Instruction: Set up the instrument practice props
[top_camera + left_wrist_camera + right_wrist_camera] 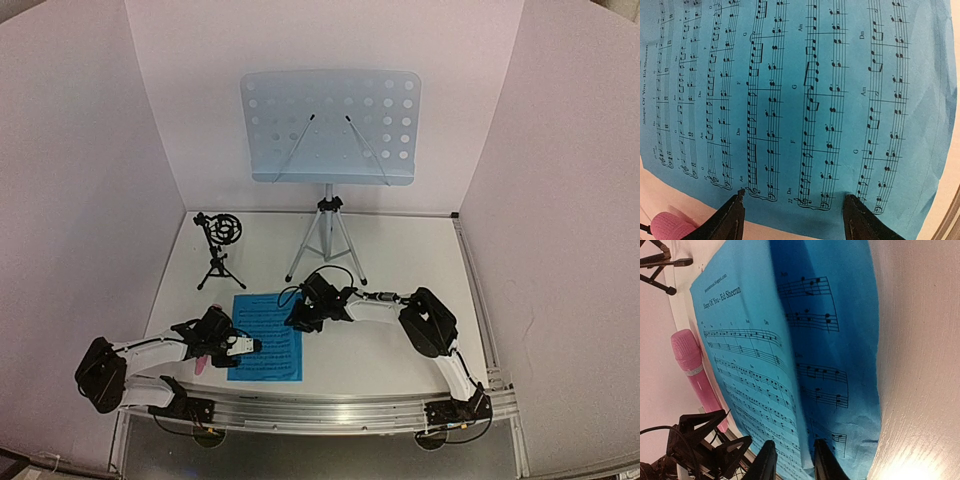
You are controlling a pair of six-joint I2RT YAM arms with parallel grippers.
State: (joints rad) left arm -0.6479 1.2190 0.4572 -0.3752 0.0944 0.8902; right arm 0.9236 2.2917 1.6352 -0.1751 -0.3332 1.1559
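1. Standing at the back of the white worktop (400, 260), the music stand (330, 125) has a pale-blue, round-cornered desk punched with rows of round holes. It is carried on a silver tripod (327, 235) with splayed legs.
2. The small black mic stand (220, 250) is upright to the left of it, well apart, on thin tripod legs with a ring mount on top.
3. The two bright-blue sheet-music pages (268, 335) lie on the worktop in front of the music stand, between the arms. They are matte paper printed with black staves.
4. In the right wrist view the titled upper page (750, 365) is raised along one long edge, shading the lower page (835, 340), which lies flat on the grainy surface.
5. The right end effector (795, 442) has its black fingers narrowed and straddling that raised edge. Whether they actually pinch the paper cannot be told.
6. The left end effector (795, 197) is released, its fingers wide apart at the pages' edge and grasping nothing.
7. The pink microphone (692, 370) is a smooth stick with a rounded head and a pale band. It lies on the worktop just beside the pages, partly under the left arm.
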